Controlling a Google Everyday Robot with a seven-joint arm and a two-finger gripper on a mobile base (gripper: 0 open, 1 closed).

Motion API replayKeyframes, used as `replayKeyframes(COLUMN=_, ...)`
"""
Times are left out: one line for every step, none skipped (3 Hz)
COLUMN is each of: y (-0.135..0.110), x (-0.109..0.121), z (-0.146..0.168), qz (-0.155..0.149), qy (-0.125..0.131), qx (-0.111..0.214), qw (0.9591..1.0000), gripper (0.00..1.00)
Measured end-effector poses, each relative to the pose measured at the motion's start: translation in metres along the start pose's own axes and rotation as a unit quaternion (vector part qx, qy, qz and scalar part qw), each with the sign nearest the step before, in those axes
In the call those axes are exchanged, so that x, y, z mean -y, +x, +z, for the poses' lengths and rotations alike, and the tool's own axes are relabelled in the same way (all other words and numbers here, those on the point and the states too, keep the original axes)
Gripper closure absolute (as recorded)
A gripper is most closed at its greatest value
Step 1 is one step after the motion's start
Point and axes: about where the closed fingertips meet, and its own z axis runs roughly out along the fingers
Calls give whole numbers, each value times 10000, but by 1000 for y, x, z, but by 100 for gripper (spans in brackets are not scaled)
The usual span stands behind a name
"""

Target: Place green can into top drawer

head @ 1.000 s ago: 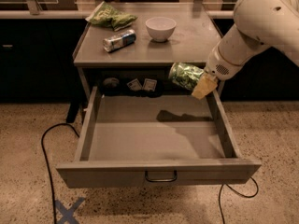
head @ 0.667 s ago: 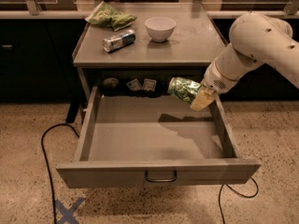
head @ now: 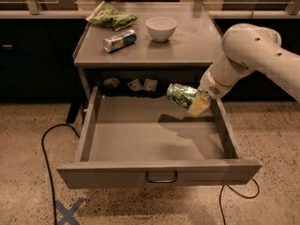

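Camera view. Top drawer (head: 117, 175) pulled open toward the near side. Gripper (head: 191, 101) over the drawer's far right part, fingers clamped on green can (head: 180, 94). Can lying sideways, held in the air above the drawer floor. On tabletop (head: 197, 46): bowl (head: 161, 28), silver-and-blue can (head: 119, 40), snack bag (head: 110, 17).

The claw (head: 192, 102), above the 2 o'clock corner of the top drawer (head: 159, 167), clasps the green can (head: 180, 94) and covers its right end; one finger is hidden behind it. The arm (head: 253, 50) is cut off at the 3 o'clock edge. In the dark recess under the desk (head: 197, 46), small things (head: 143, 84) are too dim to name.
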Motion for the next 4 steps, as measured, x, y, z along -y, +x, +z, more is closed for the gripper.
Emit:
replayKeyframes(y=-9, x=7, z=43, qz=-1, qy=-56, qx=-21, qw=10000, gripper=100)
replayKeyframes(y=-30, x=5, z=115, qz=-103, qy=-255, qx=113, qw=9996, gripper=100)
replayKeyframes(y=-30, x=5, z=115, qz=-102, qy=-256, qx=112, qw=9996, gripper=100)
replayKeyframes(y=-18, x=-14, z=142, qz=-23, qy=-521, qx=-66, qw=9986, gripper=100)
